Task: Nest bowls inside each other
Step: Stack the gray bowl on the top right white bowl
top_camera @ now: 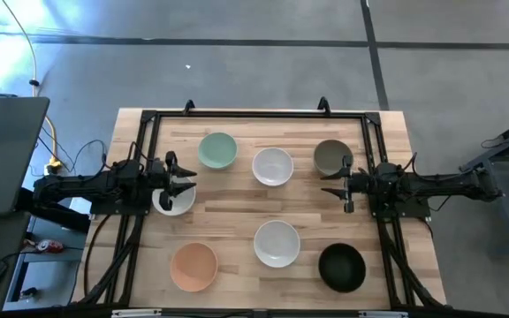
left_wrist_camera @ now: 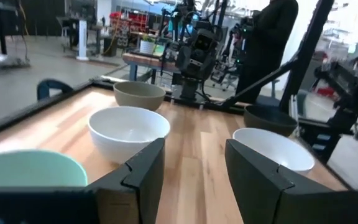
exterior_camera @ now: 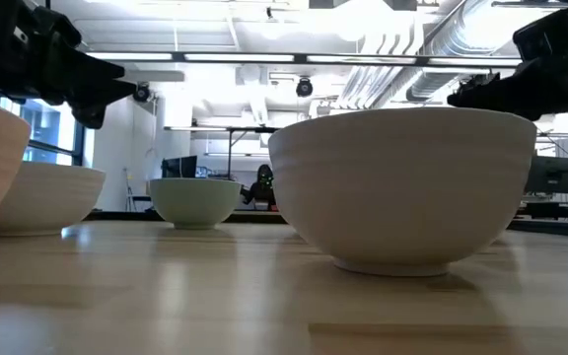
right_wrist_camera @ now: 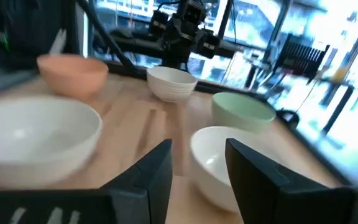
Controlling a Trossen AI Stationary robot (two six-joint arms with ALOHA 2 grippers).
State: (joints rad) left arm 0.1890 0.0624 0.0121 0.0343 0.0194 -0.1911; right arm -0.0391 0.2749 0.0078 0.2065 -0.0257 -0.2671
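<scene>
Seven small round bowls stand upright on their bases on the wooden table. At the far side are the mint green bowl (top_camera: 217, 150), a white bowl (top_camera: 272, 166) and the olive-grey bowl (top_camera: 331, 156). At the near side are the peach bowl (top_camera: 193, 265), a second white bowl (top_camera: 277, 243) and the black bowl (top_camera: 341, 267). A third white bowl (top_camera: 173, 200) sits at the left. My left gripper (top_camera: 181, 181) (left_wrist_camera: 194, 168) hovers open over that bowl's far rim, clear of it. My right gripper (top_camera: 343, 185) (right_wrist_camera: 197, 168) is open, just to the near side of the olive-grey bowl.
A black metal frame (top_camera: 254, 113) runs along the table's far edge and down both sides, under the arms. Bare wood lies in the middle of the table (top_camera: 237, 208) between the two rows of bowls. A dark laptop-like panel (top_camera: 3, 155) sits off the table at left.
</scene>
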